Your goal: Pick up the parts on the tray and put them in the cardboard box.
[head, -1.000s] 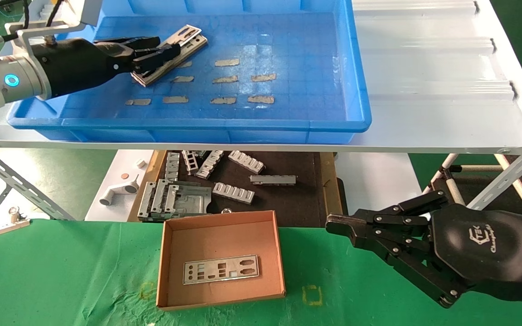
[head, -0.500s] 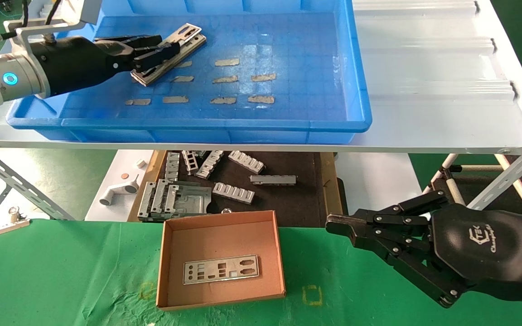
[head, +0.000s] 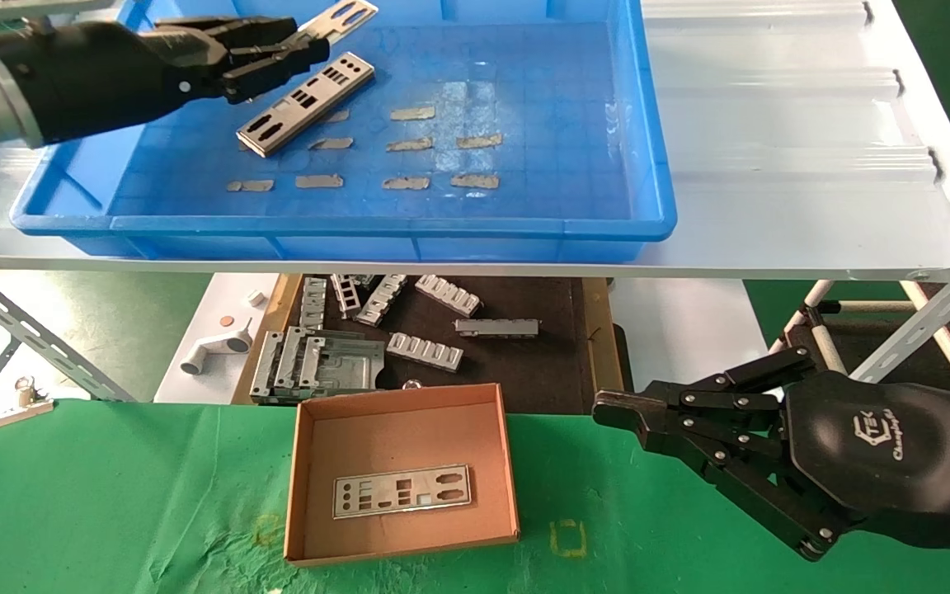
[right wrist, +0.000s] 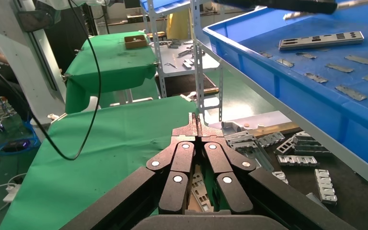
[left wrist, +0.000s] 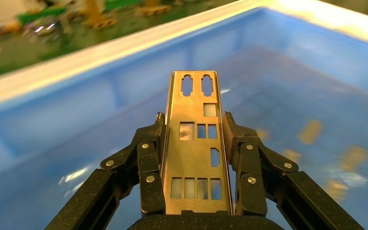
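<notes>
The tray (head: 524, 223) lies under the left gripper (head: 298, 45), with one part (head: 306, 103) resting on its floor just below the fingers. The box (head: 310, 462), well below that gripper, holds another part (head: 402, 491). The left gripper clamps a third part (left wrist: 195, 143) by its long edges, raised off the tray. The right gripper (head: 607, 410) hangs beside the box, fingers pressed together.

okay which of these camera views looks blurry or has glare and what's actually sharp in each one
Left wrist view: the held plate and left tool are sharp; the tray behind is blurred, with soft glints on its floor. Head view: sharp throughout, with sheen on the tray floor and the white shelf. Right wrist view: the right tool is crisp; the far background is mildly soft.
</notes>
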`<state>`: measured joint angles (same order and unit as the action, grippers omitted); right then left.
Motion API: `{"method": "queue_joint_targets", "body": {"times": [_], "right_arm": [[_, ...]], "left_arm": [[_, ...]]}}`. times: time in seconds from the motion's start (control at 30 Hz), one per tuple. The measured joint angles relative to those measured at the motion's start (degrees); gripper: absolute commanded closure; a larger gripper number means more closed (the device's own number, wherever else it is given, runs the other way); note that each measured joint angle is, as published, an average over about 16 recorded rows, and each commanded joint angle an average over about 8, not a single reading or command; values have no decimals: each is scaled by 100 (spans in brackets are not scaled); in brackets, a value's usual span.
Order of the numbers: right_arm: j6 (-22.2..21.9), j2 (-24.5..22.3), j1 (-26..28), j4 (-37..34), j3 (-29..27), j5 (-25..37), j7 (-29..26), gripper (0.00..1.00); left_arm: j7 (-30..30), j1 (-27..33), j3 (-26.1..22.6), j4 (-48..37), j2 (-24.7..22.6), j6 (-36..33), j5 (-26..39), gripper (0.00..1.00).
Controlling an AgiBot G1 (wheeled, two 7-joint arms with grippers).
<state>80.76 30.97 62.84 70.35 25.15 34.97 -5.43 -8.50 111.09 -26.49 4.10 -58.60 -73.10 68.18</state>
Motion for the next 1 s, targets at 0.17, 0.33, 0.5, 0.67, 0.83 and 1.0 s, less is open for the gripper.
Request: {"method": "queue_joint_targets", "body": {"times": [0.17,0.33,0.5,0.67,0.83,1.0], "right_arm": [[0,0,0,0,0,0,0,100],[0,0,0,0,0,0,0,100],[0,0,0,0,0,0,0,100],[0,0,0,0,0,0,0,100],[0,0,0,0,0,0,0,100],[0,0,0,0,0,0,0,100]], "left_arm": [[-238,43,-33,266,212,-876,-26,100],[-348,-42,-131,735,440,-1569,-160,100],[-260,-308,-342,1523,740,-1870,-494,100],[-89,-731,-671,2629,1169,-1877,-962,100],[-36,-1253,-1047,3808,1667,-1832,-1443,100],[-77,-1766,-1370,4712,2082,-1713,-1745,100]]}}
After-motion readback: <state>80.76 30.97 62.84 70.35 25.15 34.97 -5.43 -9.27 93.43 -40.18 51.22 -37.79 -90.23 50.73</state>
